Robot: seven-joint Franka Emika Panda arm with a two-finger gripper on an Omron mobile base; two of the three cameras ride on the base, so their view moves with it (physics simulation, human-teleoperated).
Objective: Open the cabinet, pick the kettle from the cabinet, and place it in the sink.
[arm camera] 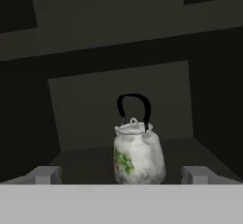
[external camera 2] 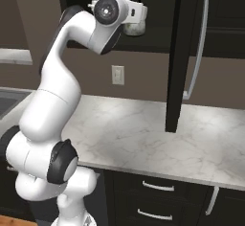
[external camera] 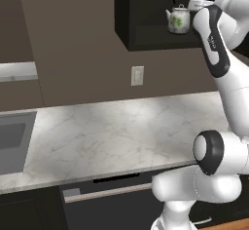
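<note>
The black upper cabinet [external camera: 127, 19] stands open, its door [external camera 2: 176, 52] swung out with the long silver handle [external camera 2: 198, 43] facing away from me. On its shelf the white kettle [external camera: 178, 19] with green leaves and a black arched handle stands upright. In the hand view the kettle [arm camera: 137, 154] is straight ahead, just beyond my fingertips [arm camera: 45, 174]. My gripper [arm camera: 121, 174] is open, level with the kettle's upper body, with nothing held. From the right base view my hand covers most of the kettle [external camera 2: 138, 28]. The grey sink [external camera: 12, 141] lies far left in the counter.
A white marble counter [external camera: 121, 126] runs below the cabinet, with a wall outlet [external camera: 137, 75] above it. Black base drawers [external camera 2: 158, 186] sit under the counter. The open door hangs over the counter to the right of my arm.
</note>
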